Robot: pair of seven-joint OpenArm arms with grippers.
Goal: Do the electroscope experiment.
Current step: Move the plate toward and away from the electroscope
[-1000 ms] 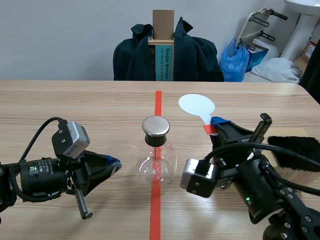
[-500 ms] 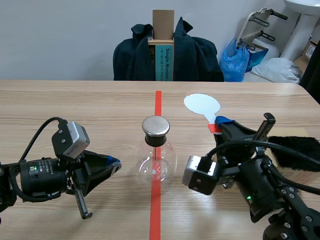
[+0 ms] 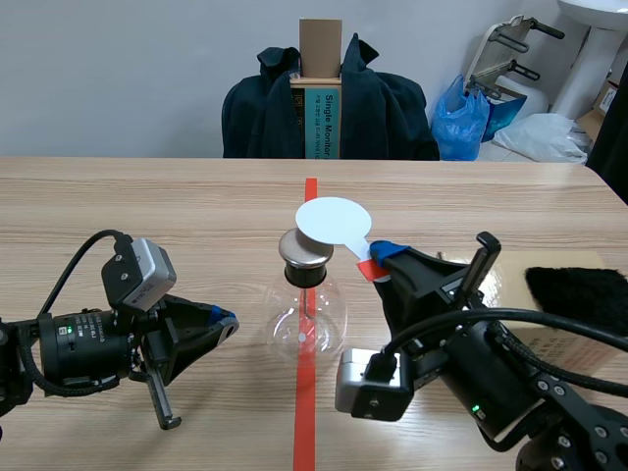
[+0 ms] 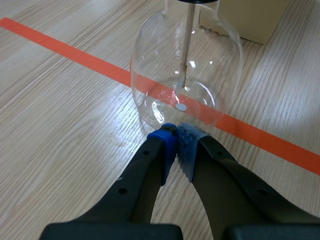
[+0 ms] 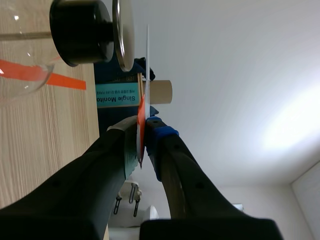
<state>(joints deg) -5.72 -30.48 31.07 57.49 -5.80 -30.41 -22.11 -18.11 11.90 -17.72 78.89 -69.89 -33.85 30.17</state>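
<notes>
Grips the white paddle by its red-taped end in the right gripper, fingers clamped on the thin stem, so that the disc lies roughly flat, parallel to the metal cap of the glass flask. Holds the disc just above that cap, with a slim gap visible in the right wrist view; placement judged to bring charge to the rod inside. Rests the left gripper low, just left of the flask, pads pressed together on nothing, near the glass. Note black fur cloth at right, well apart.
</notes>
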